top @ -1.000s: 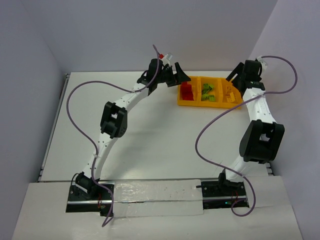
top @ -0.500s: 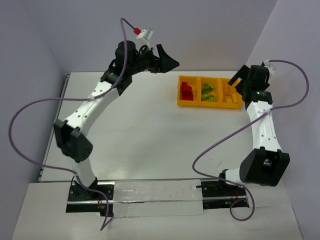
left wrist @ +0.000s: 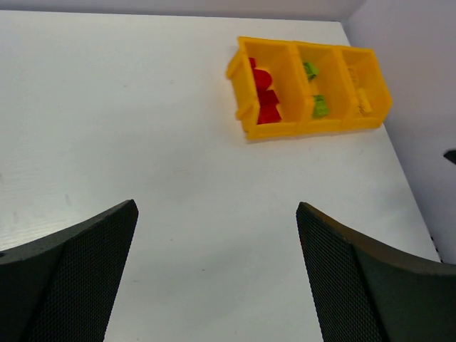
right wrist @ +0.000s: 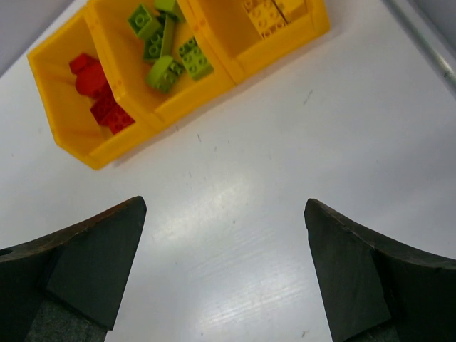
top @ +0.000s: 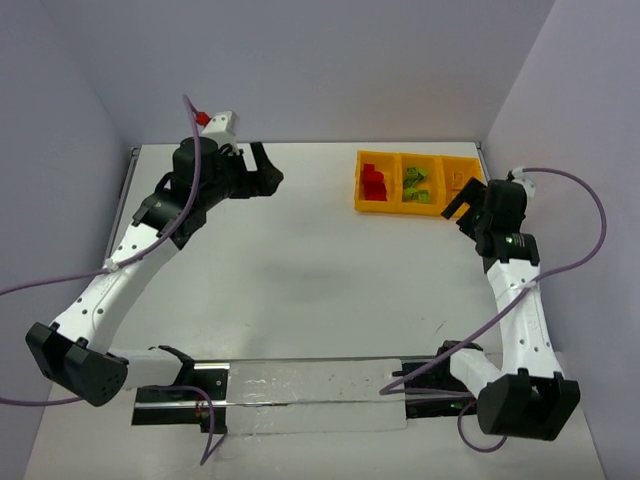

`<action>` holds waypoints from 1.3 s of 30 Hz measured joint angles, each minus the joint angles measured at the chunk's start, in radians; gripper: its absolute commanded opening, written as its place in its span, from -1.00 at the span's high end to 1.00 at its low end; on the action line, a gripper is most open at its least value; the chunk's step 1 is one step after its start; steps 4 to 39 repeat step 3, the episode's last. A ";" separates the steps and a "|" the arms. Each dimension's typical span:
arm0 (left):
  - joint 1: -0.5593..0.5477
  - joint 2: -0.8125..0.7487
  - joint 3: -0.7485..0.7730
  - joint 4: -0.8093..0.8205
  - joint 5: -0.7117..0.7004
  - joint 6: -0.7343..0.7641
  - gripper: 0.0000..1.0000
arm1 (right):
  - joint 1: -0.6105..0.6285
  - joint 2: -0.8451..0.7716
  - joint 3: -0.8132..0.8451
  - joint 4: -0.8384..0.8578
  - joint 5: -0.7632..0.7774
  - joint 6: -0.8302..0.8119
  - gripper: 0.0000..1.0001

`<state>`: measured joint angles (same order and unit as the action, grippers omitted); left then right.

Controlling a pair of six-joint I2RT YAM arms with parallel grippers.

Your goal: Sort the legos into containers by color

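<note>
The orange-yellow tray (top: 400, 208) stands at the back right of the table. Its three compartments hold red bricks (top: 373, 182), lime green bricks (top: 418, 186) and yellow bricks (top: 462, 186). My left gripper (top: 270, 168) is open and empty, well to the left of the tray. In the left wrist view (left wrist: 216, 210) the tray (left wrist: 313, 128) lies far ahead. My right gripper (top: 462, 200) is open and empty just in front of the tray's right end. The right wrist view (right wrist: 225, 205) shows the tray (right wrist: 185, 96) with red (right wrist: 96, 89), green (right wrist: 167, 46) and yellow bricks (right wrist: 267, 13).
White walls close in the table at the back and both sides; the right wall (top: 560, 130) is close to the tray. A purple cable (top: 565, 255) loops beside the right arm. A shiny strip (top: 310, 395) runs between the arm bases.
My left arm has swung away from the tray, to the left and higher over the table. My right arm has drawn back from over the tray's right end toward the near side.
</note>
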<state>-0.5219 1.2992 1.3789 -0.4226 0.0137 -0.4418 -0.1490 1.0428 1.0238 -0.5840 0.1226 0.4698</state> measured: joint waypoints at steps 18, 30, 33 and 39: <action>0.037 -0.029 -0.013 -0.026 -0.035 0.002 -0.99 | 0.013 -0.076 -0.078 -0.016 0.000 0.008 -1.00; 0.037 -0.029 -0.013 -0.026 -0.035 0.002 -0.99 | 0.013 -0.076 -0.078 -0.016 0.000 0.008 -1.00; 0.037 -0.029 -0.013 -0.026 -0.035 0.002 -0.99 | 0.013 -0.076 -0.078 -0.016 0.000 0.008 -1.00; 0.037 -0.029 -0.013 -0.026 -0.035 0.002 -0.99 | 0.013 -0.076 -0.078 -0.016 0.000 0.008 -1.00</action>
